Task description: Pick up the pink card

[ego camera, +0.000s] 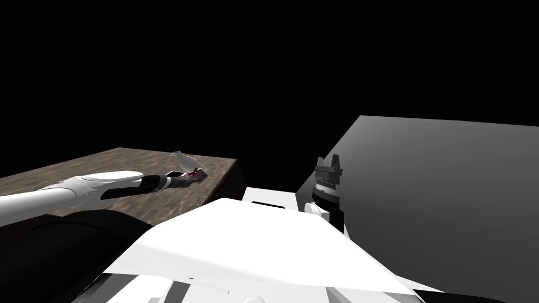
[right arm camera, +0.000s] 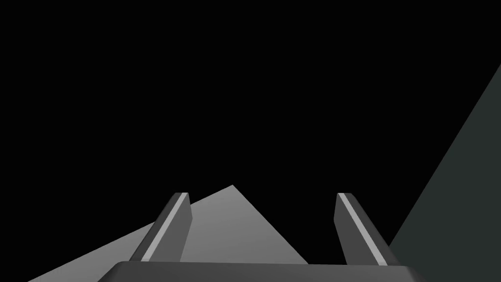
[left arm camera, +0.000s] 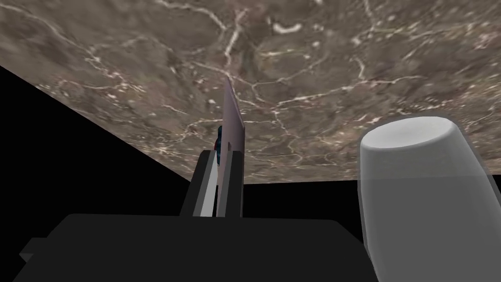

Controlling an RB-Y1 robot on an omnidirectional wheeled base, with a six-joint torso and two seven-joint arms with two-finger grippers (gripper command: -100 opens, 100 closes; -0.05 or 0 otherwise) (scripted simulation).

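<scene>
our left gripper sat closest, its fingers clamped on the pink card, which we held edge-on over the brown veined table, near its corner. a dark grey slab lay to our right. a translucent cup was just beside the card. our right gripper hung with fingers apart.
</scene>
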